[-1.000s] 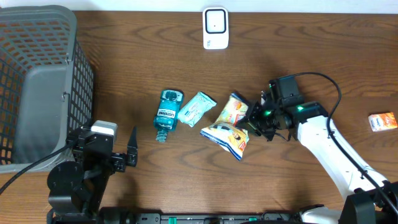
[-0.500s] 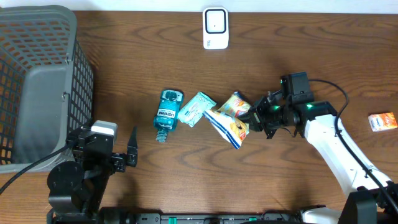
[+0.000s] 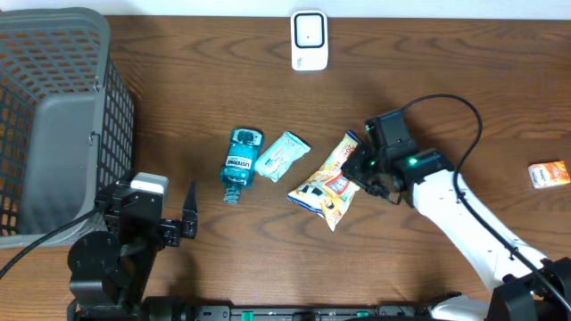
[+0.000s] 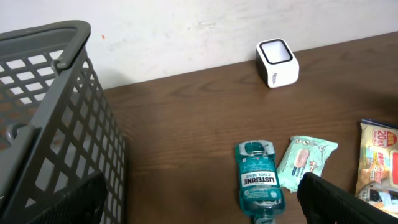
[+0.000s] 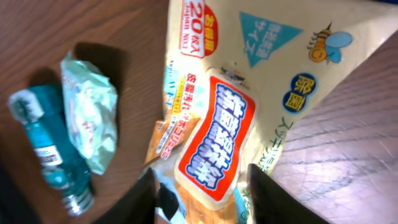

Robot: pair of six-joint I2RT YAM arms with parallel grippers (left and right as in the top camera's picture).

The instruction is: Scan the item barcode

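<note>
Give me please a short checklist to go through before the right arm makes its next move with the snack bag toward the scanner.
1. The snack bag lies flat on the table: ok.
2. Barcode in view: not ok; only the printed front shows.
3. The right end effector is open above the bag: ok.
4. The left end effector is open, away from the items: ok.
5. The scanner stands uncovered at the far edge: ok.
6. The wipes pack lies apart from the bag: ok, but close.
</note>
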